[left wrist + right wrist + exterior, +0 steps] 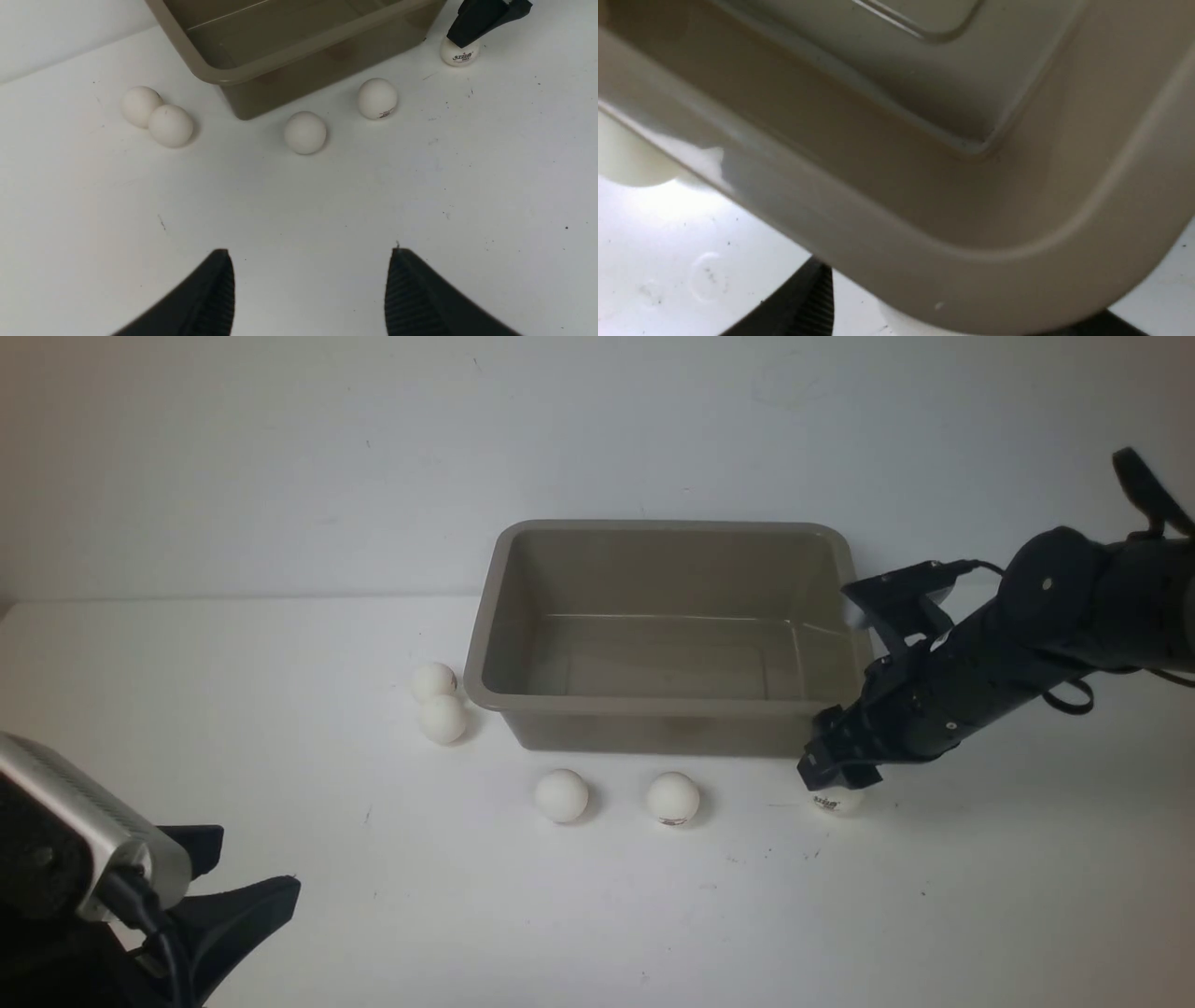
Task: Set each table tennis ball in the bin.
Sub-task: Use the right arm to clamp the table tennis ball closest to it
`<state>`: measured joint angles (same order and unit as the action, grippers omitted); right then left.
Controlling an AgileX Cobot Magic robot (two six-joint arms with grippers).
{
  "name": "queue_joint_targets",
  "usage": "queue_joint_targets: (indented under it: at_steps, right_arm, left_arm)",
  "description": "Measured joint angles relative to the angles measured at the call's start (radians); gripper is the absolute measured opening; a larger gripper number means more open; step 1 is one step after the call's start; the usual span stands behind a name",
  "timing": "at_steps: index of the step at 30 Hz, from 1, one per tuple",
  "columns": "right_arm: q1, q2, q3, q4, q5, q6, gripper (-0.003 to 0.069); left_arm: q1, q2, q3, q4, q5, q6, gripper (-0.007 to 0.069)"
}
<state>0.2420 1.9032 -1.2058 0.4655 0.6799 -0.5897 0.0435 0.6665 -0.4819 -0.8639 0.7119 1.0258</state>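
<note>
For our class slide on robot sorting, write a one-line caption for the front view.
Right gripper over the logo-printed ball by the bin; four more balls lie on the table.

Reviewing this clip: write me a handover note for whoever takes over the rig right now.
Left gripper: open, empty, back from the balls.
Right gripper: open, down over the logo ball by the bin's right front corner; ball not lifted.
Bin: empty.
Other balls: close pair at the bin's left front corner; two single balls before its front wall.
Done: none binned. Left: all five visible balls.
</note>
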Motion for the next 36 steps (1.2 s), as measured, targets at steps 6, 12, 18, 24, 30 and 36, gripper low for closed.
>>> queue_joint_targets:
  at_steps: [6,12,18,24,30,36]
  right_arm:
    - [0.0,0.0,0.0,0.0,0.013,-0.02,0.0463]
    - [0.0,0.0,0.0,0.0,0.013,-0.029,0.0496]
    - [0.0,0.001,0.0,0.0,0.01,-0.031,0.05]
    - [0.0,0.029,0.0,0.005,-0.001,-0.032,0.0501]
    - [0.0,0.032,0.0,0.031,-0.01,-0.033,0.0501]
    - [0.0,0.034,0.0,0.034,-0.011,-0.033,0.0483]
  left_arm:
    - [0.0,0.0,0.0,0.0,0.003,0.0,0.0394]
    - [0.0,0.0,0.0,0.0,0.016,0.0,0.0394]
    - [0.0,0.0,0.0,0.0,0.016,0.0,0.0394]
    - [0.0,0.0,0.0,0.0,0.016,0.0,0.0394]
    - [0.0,0.0,0.0,0.0,0.017,0.0,0.0394]
    - [0.0,0.0,0.0,0.0,0.017,0.0,0.0394]
